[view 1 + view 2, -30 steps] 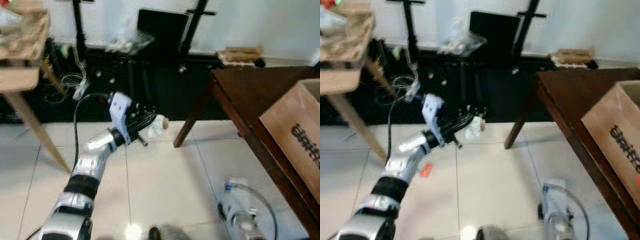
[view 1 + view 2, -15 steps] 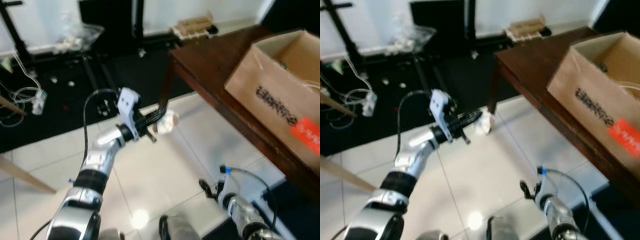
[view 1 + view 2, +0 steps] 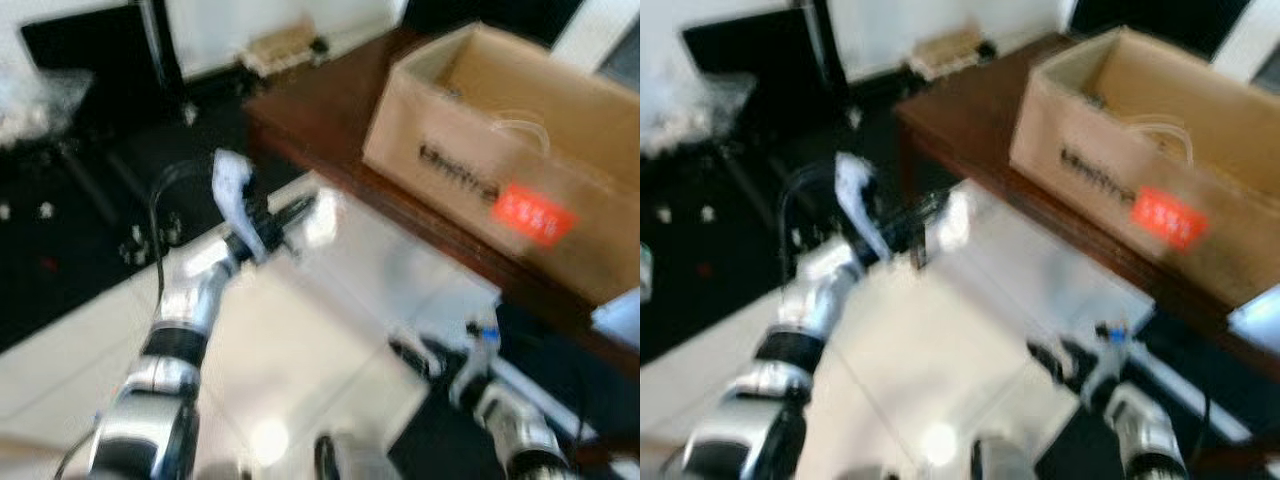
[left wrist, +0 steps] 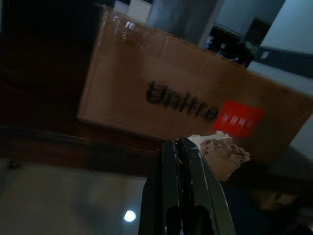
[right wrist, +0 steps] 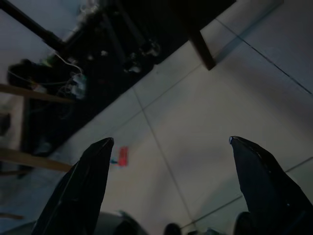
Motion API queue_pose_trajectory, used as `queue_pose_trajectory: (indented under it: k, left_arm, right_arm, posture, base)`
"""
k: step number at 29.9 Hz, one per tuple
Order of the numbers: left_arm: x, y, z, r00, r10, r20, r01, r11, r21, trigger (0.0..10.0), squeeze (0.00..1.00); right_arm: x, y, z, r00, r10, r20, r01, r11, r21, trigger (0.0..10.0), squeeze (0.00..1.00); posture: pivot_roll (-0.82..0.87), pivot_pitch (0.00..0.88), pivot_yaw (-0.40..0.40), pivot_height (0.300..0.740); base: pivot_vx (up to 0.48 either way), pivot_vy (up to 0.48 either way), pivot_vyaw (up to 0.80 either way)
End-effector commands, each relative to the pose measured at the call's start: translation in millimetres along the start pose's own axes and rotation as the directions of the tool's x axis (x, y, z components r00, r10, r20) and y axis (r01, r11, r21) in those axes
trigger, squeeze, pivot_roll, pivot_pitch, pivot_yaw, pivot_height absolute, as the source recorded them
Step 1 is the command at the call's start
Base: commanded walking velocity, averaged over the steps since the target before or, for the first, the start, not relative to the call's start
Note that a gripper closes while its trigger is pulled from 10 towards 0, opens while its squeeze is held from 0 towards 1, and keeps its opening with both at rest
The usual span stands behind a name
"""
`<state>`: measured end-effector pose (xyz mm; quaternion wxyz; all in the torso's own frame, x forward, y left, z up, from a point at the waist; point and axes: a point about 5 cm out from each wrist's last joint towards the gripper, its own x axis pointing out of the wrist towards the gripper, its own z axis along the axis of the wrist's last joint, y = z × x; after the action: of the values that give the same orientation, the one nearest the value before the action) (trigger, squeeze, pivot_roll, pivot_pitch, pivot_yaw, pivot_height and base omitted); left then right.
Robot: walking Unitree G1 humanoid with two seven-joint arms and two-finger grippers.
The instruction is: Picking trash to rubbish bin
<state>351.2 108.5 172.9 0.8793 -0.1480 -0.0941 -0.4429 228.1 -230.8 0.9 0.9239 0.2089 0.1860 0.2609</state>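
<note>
A crumpled wad of paper trash (image 4: 222,154) is being held by the left gripper (image 4: 182,147), whose fingers are pressed together with the wad pinched at their tips. In the left eye view the left gripper (image 3: 300,212) is being carried out in front of the robot, above the tiled floor (image 3: 300,340), with the pale wad (image 3: 322,215) showing at the fingertips. The picture is blurred, so finer detail of the grip cannot be told.

The relation that matters is being set by the box (image 3: 500,150). An open cardboard box is standing on a dark wooden table (image 3: 300,110), and from the wad it is lying at about two o'clock in the head views, higher and further off. Its long axis is being seen running from ten o'clock to four o'clock, with the printed long side turned toward the gripper. In the left wrist view that same side (image 4: 186,98) is directly ahead of the fingers, the wad level with its lower part.

The box is judged to be serving as the bin. A lift above its rim is likely needed before release.

The right gripper (image 5: 171,147) is being held low over the floor, its fingers spread wide and grasping nothing. The left arm is the nearer one to the box.
</note>
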Motion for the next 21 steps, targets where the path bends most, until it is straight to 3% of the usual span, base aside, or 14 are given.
queue_pose_trajectory:
  k: [1,7,9,12,16,21]
  left_arm:
    - [6.8,-0.9,10,0.999,-0.03,0.043,0.031,0.999,-0.023,10.0,0.0]
    - [10.9,-0.1,27,0.988,-0.056,0.146,0.072,0.992,-0.104,10.0,0.0]
    - [12.4,-1.2,37,0.976,-0.082,0.202,0.113,0.983,-0.145,10.0,0.0]
    - [12.6,-1.2,41,0.97,-0.092,0.224,0.13,0.978,-0.16,10.0,0.0]
    - [13.1,-1.1,61,0.942,-0.132,0.309,0.2,0.959,-0.202,10.0,0.0]
    - [15.4,1.4,67,0.939,-0.127,0.32,0.197,0.96,-0.197,10.0,0.0]
  right_arm:
    - [-4.1,4.4,8,0.998,0.068,0.016,-0.068,0.998,-0.019,10.0,0.0]
    - [-4.3,21.8,13,0.981,0.191,0.036,-0.19,0.981,-0.024,10.0,0.0]
    - [-1.9,33.0,22,0.964,0.252,0.089,-0.251,0.968,-0.029,10.0,0.0]
    - [-1.9,36.9,27,0.956,0.272,0.114,-0.27,0.962,-0.031,10.0,0.0]
    - [-3.8,43.7,56,0.932,0.29,0.216,-0.278,0.957,-0.085,10.0,0.0]
    - [-9.0,50.3,90,0.892,0.311,0.329,-0.274,0.949,-0.153,10.0,0.0]
  posture:
    - [0.08,0.124,-0.048,0.74]
    - [0.07,0.122,-0.046,0.74]
    - [0.07,0.121,-0.043,0.74]
    - [0.07,0.121,-0.043,0.74]
    - [0.07,0.115,-0.043,0.74]
    - [0.06,0.11,-0.042,0.74]
  base:
    - [0.0,0.0,-0.77]
    - [0.0,0.0,-0.77]
    - [0.0,0.0,-0.77]
    - [0.0,0.0,-0.77]
    - [0.0,0.0,-0.77]
    - [0.0,0.0,-0.77]
